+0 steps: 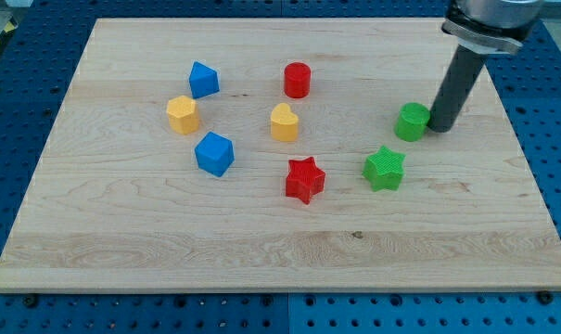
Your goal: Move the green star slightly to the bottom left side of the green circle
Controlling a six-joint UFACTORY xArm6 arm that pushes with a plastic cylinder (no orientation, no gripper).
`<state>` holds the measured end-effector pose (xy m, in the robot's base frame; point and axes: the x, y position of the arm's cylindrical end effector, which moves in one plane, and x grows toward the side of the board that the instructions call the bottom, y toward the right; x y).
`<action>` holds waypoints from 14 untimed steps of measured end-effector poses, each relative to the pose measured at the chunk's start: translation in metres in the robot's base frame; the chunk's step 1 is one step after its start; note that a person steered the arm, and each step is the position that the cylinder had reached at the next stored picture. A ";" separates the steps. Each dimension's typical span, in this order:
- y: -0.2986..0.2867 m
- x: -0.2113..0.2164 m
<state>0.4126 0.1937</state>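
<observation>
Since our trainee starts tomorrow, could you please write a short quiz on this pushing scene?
1. True or false: my tip is beside the green circle, on the view's right.
2. Which block lies nearest the green star? A) red star B) blue cube C) yellow heart
3. Fill in: the green star sits toward the view's ____ left of the green circle.

Key: 1 true; 2 A; 3 bottom.

My tip [441, 129] touches the green circle [412, 122] on its right; green star [384, 168] lies just below-left, red star [305, 179] near on its left, open board beyond
</observation>
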 end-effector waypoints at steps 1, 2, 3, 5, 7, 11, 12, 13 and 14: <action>-0.007 -0.002; 0.006 0.005; 0.034 0.057; 0.000 0.165; -0.091 0.167; -0.091 0.113; -0.090 0.112; -0.087 0.112; -0.075 0.111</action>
<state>0.5235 0.1184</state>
